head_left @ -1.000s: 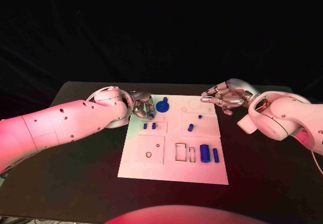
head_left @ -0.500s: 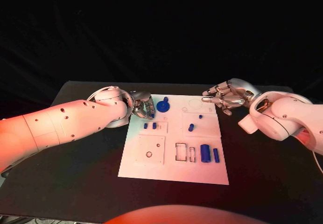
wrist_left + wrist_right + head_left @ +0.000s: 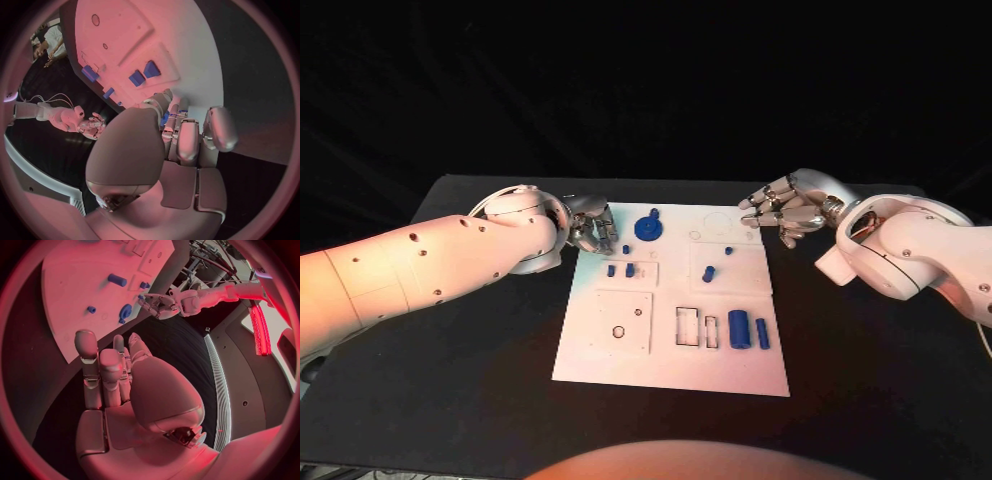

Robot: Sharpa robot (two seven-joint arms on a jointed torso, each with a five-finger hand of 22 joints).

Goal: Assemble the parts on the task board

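Withdrawing from blue part (image 3: 648, 227), left hand (image 3: 590, 226) now beside task board (image 3: 671, 340)

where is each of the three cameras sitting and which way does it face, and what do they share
Head view: on the robot's head, looking down at the task board; both white arms enter, left hand and right hand at the board's far corners.
Left wrist view: behind the left hand, facing across the board.
Right wrist view: behind the right hand, facing the board.
Shared: each wrist view shows the opposite hand beyond the board; all three show blue parts.
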